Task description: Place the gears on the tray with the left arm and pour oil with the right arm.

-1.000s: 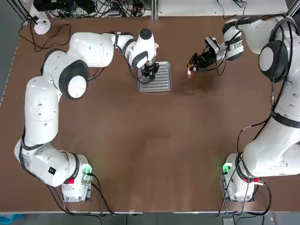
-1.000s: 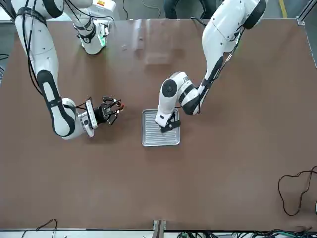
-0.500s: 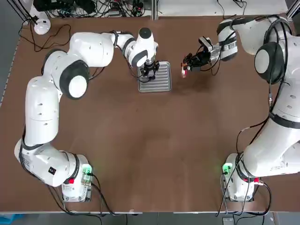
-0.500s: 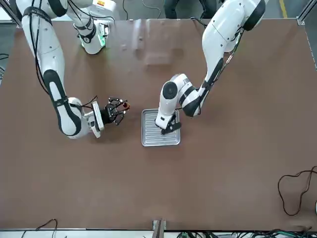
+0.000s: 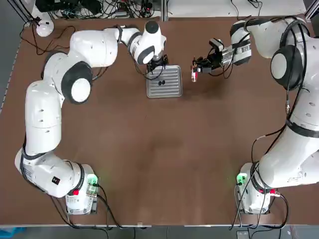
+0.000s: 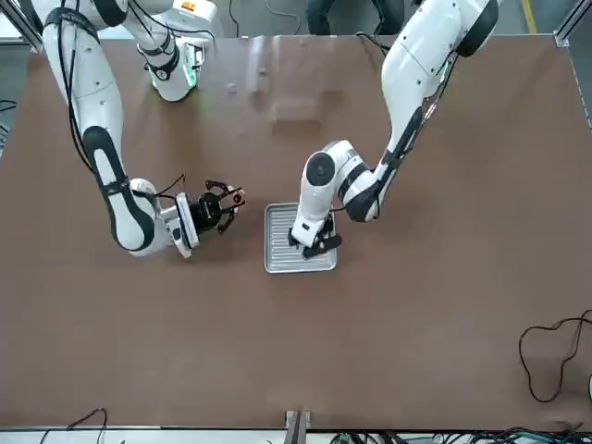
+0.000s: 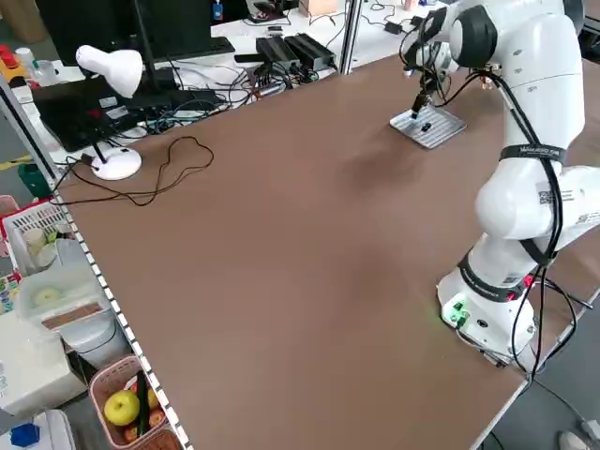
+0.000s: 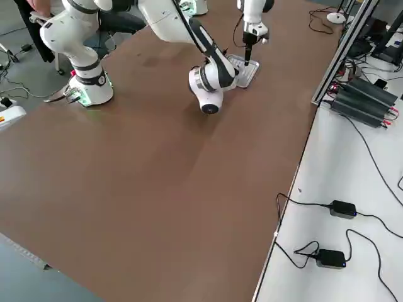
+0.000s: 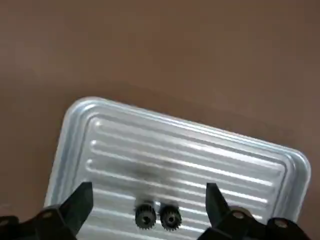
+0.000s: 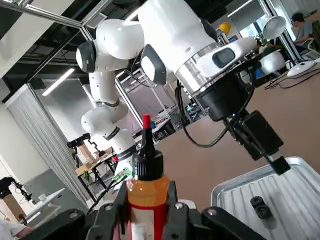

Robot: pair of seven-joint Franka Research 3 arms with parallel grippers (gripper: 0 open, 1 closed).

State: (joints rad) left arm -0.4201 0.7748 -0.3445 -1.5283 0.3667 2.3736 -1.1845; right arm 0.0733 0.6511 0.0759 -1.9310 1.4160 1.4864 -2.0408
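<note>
With 2 small black toothed gears [image 9: 158, 216] side by side on the ribbed silver metal tray [image 9: 240, 134], the left gripper [image 9: 150, 210] spreads above them, presumably for release; the right gripper [image 10: 149, 212] pinches the orange-red oil bottle [image 10: 148, 192] beside the tray, presumably awaiting pouring.

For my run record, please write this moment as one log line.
left gripper: open, above tray | gears: on tray | right gripper: holds oil bottle, beside tray
</note>
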